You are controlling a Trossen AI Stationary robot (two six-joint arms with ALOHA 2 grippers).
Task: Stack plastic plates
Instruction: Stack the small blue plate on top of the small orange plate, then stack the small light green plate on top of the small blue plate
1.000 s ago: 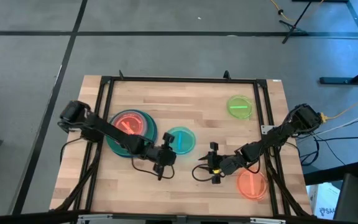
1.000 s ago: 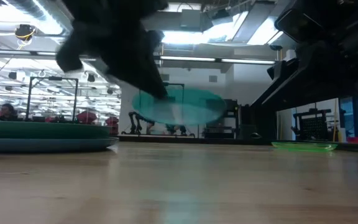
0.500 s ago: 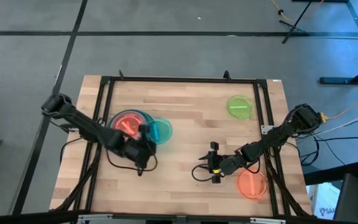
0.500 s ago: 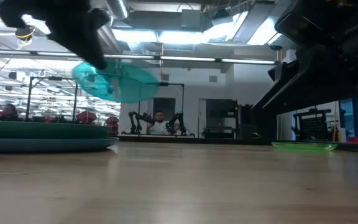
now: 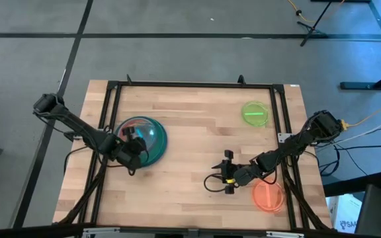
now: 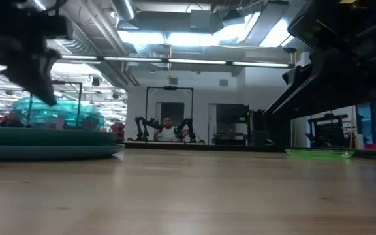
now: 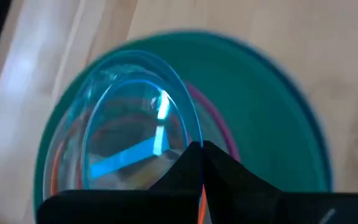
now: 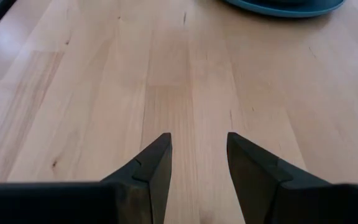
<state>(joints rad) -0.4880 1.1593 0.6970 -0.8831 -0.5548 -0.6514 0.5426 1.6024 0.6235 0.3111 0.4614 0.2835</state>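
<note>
**Teal plate held over the stack**

Wooden tabletop [image 5: 197,125] first — on its left side the translucent teal plate [image 7: 132,146] hangs just above the stack [image 5: 152,149], pinched by the left gripper [image 5: 129,147] for release. Orange plate [image 5: 268,196] and lime plate [image 5: 254,113] wait apart; the right gripper [image 8: 197,162] rests nearby — fingers spread, empty.

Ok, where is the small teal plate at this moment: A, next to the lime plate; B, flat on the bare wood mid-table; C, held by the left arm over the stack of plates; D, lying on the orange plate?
C: the left gripper has its jaws shut on the teal plate, holding it over the stack, with the stack's magenta and teal rims showing beneath it in the left wrist view.
</note>
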